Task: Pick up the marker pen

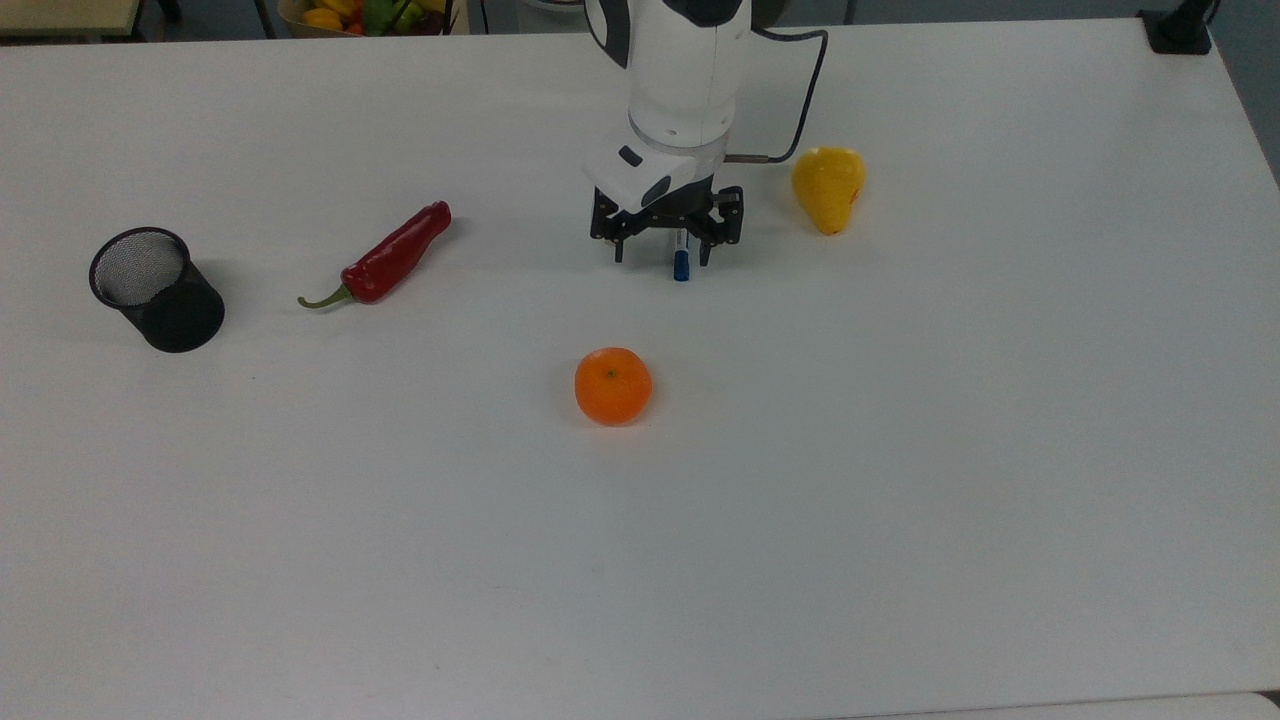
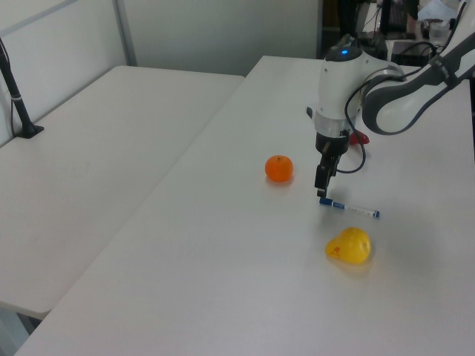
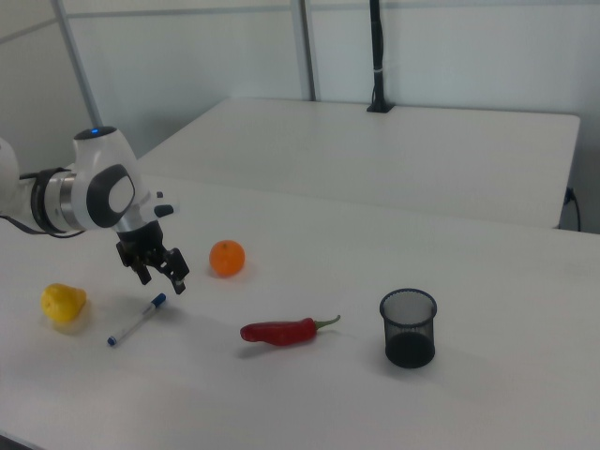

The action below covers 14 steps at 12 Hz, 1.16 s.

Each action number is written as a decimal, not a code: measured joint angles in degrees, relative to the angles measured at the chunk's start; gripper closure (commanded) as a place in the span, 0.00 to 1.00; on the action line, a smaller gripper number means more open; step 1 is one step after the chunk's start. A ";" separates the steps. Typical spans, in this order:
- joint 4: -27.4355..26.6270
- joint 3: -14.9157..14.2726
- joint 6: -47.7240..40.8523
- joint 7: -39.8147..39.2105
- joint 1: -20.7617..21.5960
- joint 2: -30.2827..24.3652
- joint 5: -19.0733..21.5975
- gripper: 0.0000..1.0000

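Note:
The marker pen (image 1: 681, 262), white with a blue cap, lies flat on the white table (image 1: 900, 450) under the wrist, its blue cap sticking out toward the top view's bottom. In the left view the marker pen (image 2: 350, 208) rests loose on the table. My gripper (image 1: 662, 252) hovers just above its cap end, open, with one finger on each side of the pen and not touching it. The right view shows the gripper (image 3: 161, 279) raised above the marker pen (image 3: 137, 320).
A yellow pear (image 1: 828, 187) lies to the gripper's right in the top view, an orange (image 1: 612, 385) below it, a red chili (image 1: 385, 258) and a black mesh cup (image 1: 155, 290) to the left. A fruit basket (image 1: 365, 15) sits beyond the table's far edge.

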 measured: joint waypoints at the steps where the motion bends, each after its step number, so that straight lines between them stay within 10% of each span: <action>1: 1.00 0.00 -2.61 0.06 0.00 -0.70 0.00 0.00; 10: 21.16 -0.58 -38.93 0.70 -2.53 -9.64 4.25 0.00; 14: 25.16 -7.79 -47.00 -3.41 -2.77 -15.71 8.93 0.00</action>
